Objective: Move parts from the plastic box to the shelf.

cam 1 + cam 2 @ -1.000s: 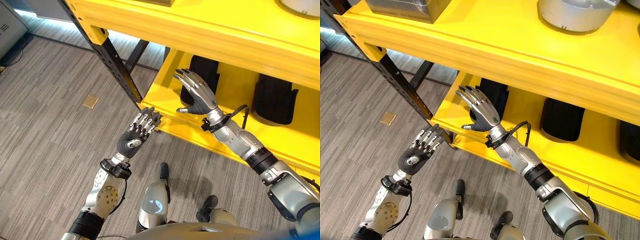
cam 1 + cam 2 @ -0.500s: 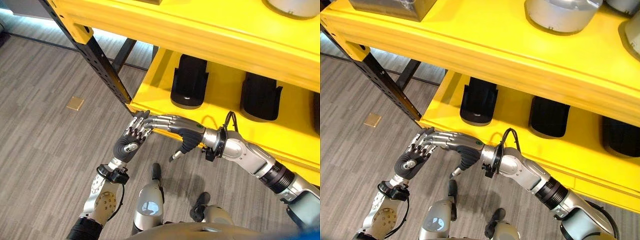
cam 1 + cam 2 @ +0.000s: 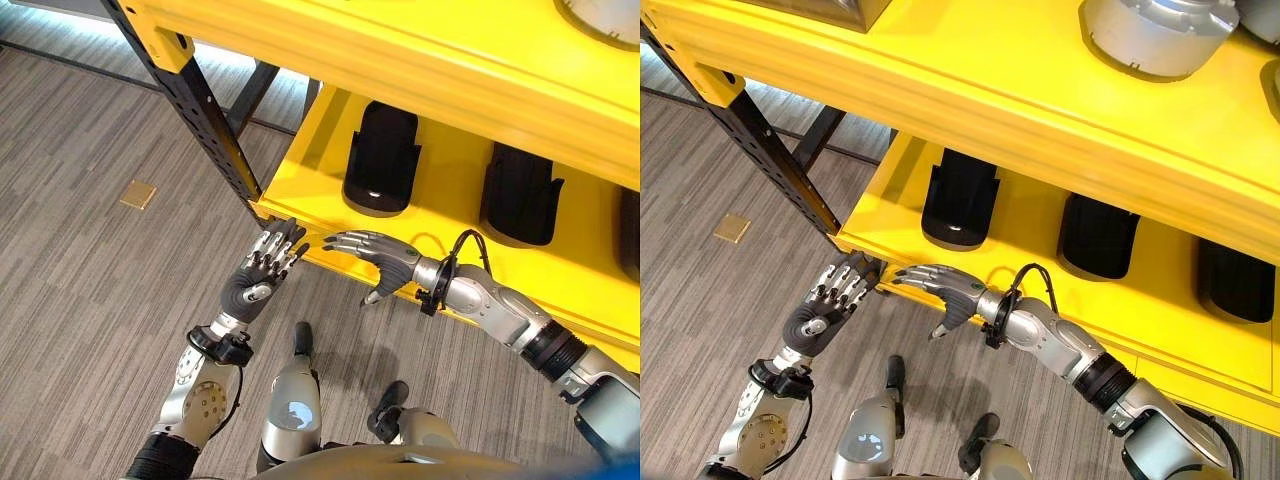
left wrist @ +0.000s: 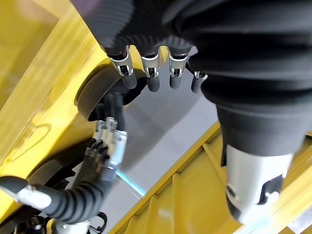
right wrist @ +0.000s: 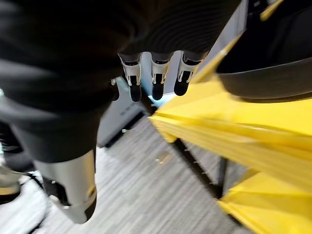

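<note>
**Both hands empty at the front edge of the lower shelf**

Here, three black parts stand on the lower yellow shelf: the left black part upright near the shelf's left end, the middle black part to its right, and a third black part further right, partly cut off in the left eye view. On the upper shelf sit a round grey part and the corner of a grey box.

The right hand hangs in front of the lower shelf's front lip, fingers stretched out and spread, thumb pointing down, holding nothing. The left hand is raised just beside the shelf's left front corner, near the black perforated upright, fingers straight and slightly apart, also empty. Its fingertips lie close to the right hand's fingertips. A small tan square lies on the grey floor.
</note>
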`<state>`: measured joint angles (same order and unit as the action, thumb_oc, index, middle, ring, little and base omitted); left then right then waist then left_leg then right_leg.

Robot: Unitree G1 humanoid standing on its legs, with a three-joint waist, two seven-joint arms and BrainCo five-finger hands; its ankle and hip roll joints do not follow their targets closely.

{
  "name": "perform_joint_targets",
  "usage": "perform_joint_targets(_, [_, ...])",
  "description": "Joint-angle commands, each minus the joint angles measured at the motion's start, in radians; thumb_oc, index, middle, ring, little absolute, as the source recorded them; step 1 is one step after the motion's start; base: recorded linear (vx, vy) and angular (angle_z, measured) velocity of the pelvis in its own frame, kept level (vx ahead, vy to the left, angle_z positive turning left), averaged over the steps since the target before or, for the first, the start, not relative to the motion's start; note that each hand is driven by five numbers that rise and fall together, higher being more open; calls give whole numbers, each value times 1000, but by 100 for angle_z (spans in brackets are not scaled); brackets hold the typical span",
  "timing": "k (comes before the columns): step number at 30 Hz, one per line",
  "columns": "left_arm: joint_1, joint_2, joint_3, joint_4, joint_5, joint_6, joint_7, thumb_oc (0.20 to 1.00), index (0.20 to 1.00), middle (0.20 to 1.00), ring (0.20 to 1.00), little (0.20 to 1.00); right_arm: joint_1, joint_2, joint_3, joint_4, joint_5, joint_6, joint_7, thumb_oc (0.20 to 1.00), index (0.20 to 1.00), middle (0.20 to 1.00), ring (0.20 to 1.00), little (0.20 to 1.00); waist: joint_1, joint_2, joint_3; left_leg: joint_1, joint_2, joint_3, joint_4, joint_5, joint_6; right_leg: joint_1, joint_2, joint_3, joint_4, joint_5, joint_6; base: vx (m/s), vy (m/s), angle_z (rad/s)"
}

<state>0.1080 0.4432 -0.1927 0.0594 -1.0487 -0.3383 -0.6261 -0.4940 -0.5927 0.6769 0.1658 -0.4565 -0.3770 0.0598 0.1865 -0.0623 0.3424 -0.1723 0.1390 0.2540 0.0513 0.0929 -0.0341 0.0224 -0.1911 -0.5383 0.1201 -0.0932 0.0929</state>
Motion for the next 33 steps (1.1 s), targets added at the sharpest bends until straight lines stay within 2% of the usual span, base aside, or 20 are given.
perform_joint_targets(1, [1, 20, -3, -73, 4, -28, -25, 1000, 1000, 1000, 1000, 1000, -44, 9, -8, -18, -14, -5, -96, 1000, 1000, 1000, 1000, 1000, 27, 12, -3, 73, 60, 93, 0, -40, -45, -49, -20, 41, 66, 14, 42, 31, 17, 1])
perform_joint_targets(4, [-6, 17, 6, -69, 5, -14, -29, 1000, 1000, 1000, 1000, 1000, -50, 17, -24, 58, -43, 7, -149, 1000, 1000, 1000, 1000, 1000, 28, 17, -1, 69, 56, 92, 8, -45, -42, -56, -22, 42, 77, 10, 40, 26, 15, 1])
perform_joint_targets(15, [-35, 15, 11, -58, -5, 5, -40, 1000, 1000, 1000, 1000, 1000, -73, 39, -28, 167, -78, 50, -195, 1000, 1000, 1000, 1000, 1000, 36, 26, 19, 50, 56, 89, 21, -47, -40, -75, -29, 33, 105, -2, 33, 1, 0, 0])
perform_joint_targets(20, [-47, 14, 14, -56, 0, 18, -39, 1000, 1000, 1000, 1000, 1000, -99, 56, -18, 229, -86, 105, -174, 1000, 1000, 1000, 1000, 1000, 47, 30, 30, 40, 56, 83, 31, -49, -40, -84, -37, 23, 125, -11, 30, 18, -2, 7])
perform_joint_targets(33, [-94, 8, -8, -35, 1, 32, -32, 1000, 1000, 1000, 1000, 1000, -190, 102, 22, 358, -91, 192, -212, 1000, 1000, 1000, 1000, 1000, 68, 47, 58, 17, 49, 80, 42, -53, -37, -110, -51, 4, 159, -21, 24, 6, -1, 1])
